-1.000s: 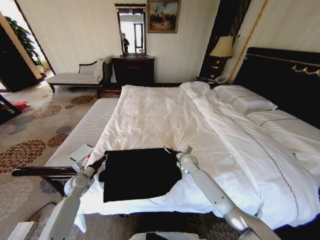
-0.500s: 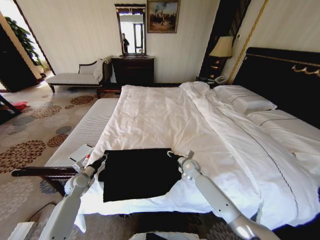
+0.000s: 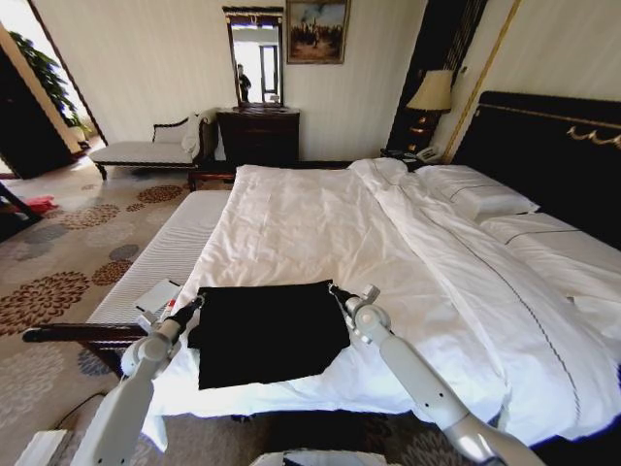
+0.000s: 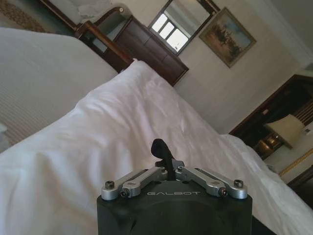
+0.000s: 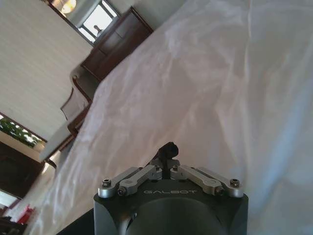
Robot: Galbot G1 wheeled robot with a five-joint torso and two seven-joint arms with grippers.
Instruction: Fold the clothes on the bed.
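The clothes, one black T-shirt [image 3: 267, 332], lie as a rough rectangle at the foot of the white bed [image 3: 320, 214], with the far edge lifted off it. My left gripper [image 3: 197, 302] is at the shirt's far left corner and my right gripper [image 3: 336, 288] at its far right corner. The far hem runs straight between them. In the left wrist view the left gripper [image 4: 161, 147] has its fingers pressed together over white bedding. The right gripper [image 5: 169, 148] looks the same in the right wrist view. Both gripper bodies hide the cloth beneath them. No lettering shows on the shirt.
A striped white bench [image 3: 165, 254] runs along the bed's left side, with a white card [image 3: 155, 296] on its near end. Pillows [image 3: 475, 194] and a dark headboard [image 3: 543, 155] are at the right. A chaise [image 3: 146, 152] and a dresser [image 3: 257, 136] stand by the far wall.
Both grippers have risen slightly over the bed, and the shirt's far hem has been lifted with them.
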